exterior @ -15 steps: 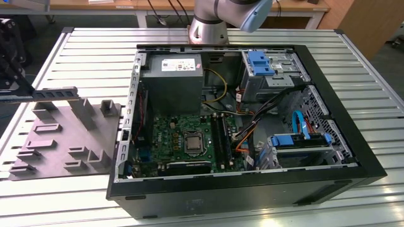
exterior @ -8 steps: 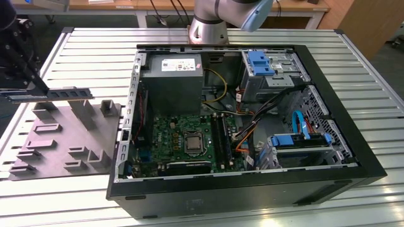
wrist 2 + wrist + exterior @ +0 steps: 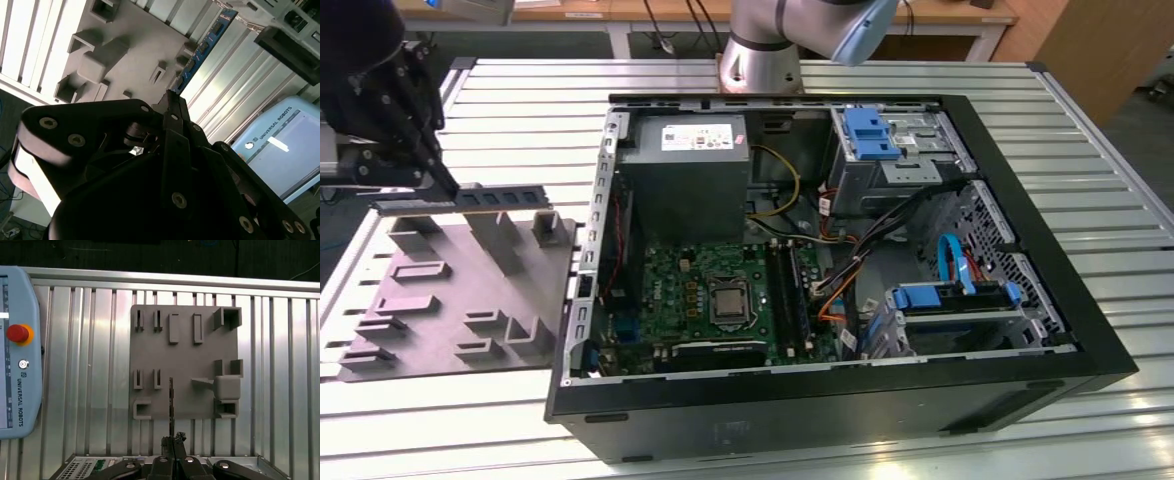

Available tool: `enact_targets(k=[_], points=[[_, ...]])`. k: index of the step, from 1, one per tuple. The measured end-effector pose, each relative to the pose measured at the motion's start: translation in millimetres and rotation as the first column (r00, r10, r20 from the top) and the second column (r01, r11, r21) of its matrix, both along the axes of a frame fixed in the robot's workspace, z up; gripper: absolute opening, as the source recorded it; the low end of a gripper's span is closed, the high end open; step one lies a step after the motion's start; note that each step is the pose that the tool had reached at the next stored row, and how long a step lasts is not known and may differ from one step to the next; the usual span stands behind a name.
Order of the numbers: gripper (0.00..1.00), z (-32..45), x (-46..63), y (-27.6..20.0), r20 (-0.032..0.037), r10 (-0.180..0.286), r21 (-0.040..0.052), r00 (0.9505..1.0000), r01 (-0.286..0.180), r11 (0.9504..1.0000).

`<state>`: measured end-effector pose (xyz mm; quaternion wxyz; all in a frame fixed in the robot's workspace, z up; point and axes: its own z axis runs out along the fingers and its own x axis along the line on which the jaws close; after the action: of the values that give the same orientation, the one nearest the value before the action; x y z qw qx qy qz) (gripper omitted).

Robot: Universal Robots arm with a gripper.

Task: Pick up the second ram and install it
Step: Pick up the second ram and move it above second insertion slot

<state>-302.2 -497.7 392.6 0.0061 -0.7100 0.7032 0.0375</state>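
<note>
Slatted table (image 3: 1087, 135), apparently metal: tray (image 3: 454, 295), computer case (image 3: 841, 412)

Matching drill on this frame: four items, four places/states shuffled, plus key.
1. second ram
2. grey fixture plate
3. computer case
4. teach pendant

A. open, motherboard exposed
B. held in the gripper, above the plate
C. flat, with raised holders
D. carries a red button

Pairs: 1-B, 2-C, 3-A, 4-D
</note>
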Motion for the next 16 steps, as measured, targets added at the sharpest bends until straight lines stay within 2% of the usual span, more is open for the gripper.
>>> enact_targets(k=[16], points=[[0.11, -0.7, 60.6, 0.0, 0.0001, 0.000, 0.0001, 1.0000, 0.000, 1.0000]])
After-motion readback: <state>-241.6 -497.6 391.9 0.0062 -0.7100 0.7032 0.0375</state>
